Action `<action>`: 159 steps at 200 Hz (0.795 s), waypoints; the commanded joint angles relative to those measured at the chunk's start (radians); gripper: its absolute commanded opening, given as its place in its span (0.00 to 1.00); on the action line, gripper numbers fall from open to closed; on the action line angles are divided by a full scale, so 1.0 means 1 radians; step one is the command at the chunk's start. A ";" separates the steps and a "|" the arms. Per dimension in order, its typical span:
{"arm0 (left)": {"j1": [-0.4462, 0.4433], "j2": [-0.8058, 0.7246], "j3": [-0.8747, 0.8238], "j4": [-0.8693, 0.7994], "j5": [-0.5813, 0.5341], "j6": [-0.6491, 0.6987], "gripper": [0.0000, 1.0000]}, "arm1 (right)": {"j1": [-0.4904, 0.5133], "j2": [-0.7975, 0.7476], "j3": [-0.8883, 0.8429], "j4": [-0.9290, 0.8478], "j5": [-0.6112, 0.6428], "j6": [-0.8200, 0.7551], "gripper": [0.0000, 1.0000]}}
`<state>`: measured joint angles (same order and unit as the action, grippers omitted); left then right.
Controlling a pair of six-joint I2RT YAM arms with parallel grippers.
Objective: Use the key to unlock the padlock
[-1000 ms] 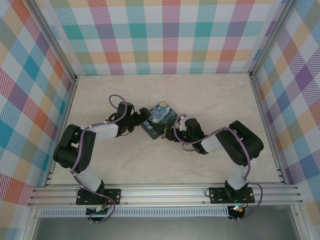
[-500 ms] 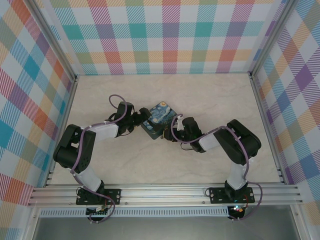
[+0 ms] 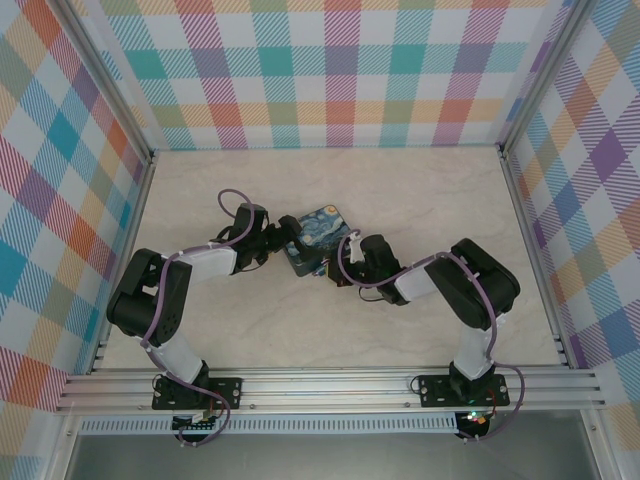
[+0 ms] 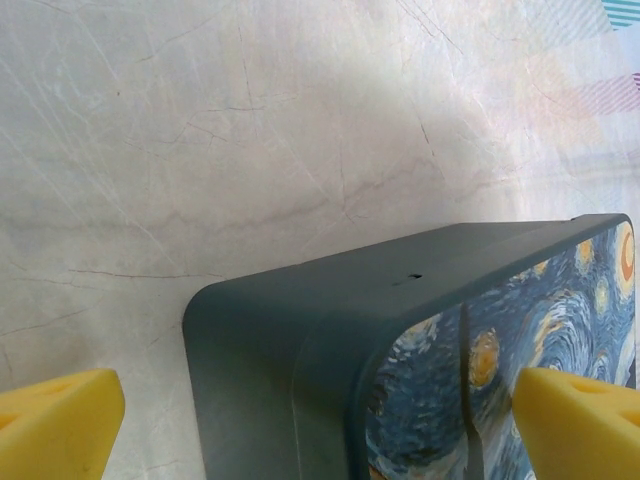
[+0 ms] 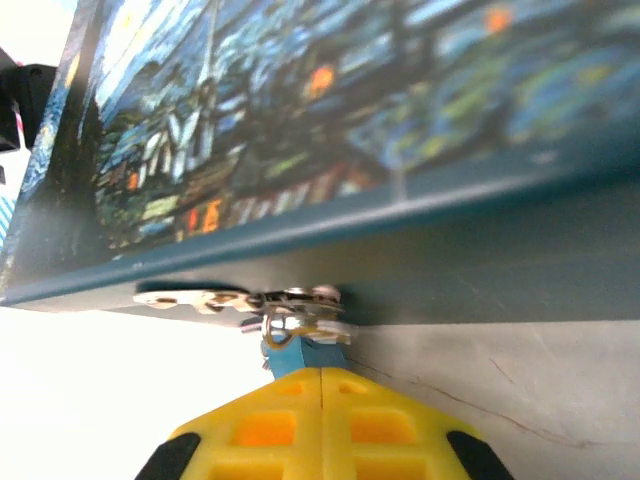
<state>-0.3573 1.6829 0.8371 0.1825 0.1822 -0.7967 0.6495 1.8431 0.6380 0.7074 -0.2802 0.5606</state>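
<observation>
Top external view: a rectangular tin (image 3: pixel 318 238) painted with a swirling blue-and-yellow night sky is seen lying flat near the middle of the marble-patterned table (image 3: pixel 430 190), turned cornerwise to the table's edges. The left gripper (image 3: pixel 287 243) is set at the tin's left corner. The right gripper (image 3: pixel 338 268) is set at the side of the tin that faces the table's near edge.

Left wrist view: the left gripper (image 4: pixel 315 425) is held wide open. One yellow fingertip (image 4: pixel 52 425) is seen off the tin's corner over bare table and the other (image 4: pixel 578 425) over the painted lid — nothing is clasped between them.

Right wrist view: the padlock (image 5: pixel 293 352) is found at the tin's dark side wall, its small blue body just below a silver hasp (image 5: pixel 215 298) and close above the table. The right gripper (image 5: pixel 320 380) is fully closed, its yellow pads (image 5: pixel 260 425) pressed together with no gap and their tips touching the padlock's blue body. Whether that body is nipped between them cannot be told.
</observation>
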 commanded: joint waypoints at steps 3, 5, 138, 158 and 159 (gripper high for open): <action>0.008 -0.024 0.002 -0.035 0.002 0.001 0.99 | -0.012 -0.019 -0.041 -0.010 -0.022 0.022 0.00; 0.008 -0.025 0.002 -0.035 0.002 0.001 0.99 | -0.013 -0.020 -0.041 -0.006 -0.023 0.024 0.00; -0.017 -0.064 -0.023 -0.041 0.000 0.004 0.95 | -0.071 0.046 -0.122 0.339 -0.074 0.167 0.25; -0.023 -0.062 -0.024 -0.040 -0.003 -0.001 0.94 | -0.071 0.071 -0.103 0.358 -0.089 0.184 0.25; -0.023 -0.063 -0.024 -0.039 -0.003 -0.001 0.94 | -0.071 0.073 -0.102 0.361 -0.089 0.185 0.25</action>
<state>-0.3683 1.6501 0.8253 0.1558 0.1818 -0.7963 0.5819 1.8797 0.5072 1.0092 -0.3382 0.7128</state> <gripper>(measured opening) 0.944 0.251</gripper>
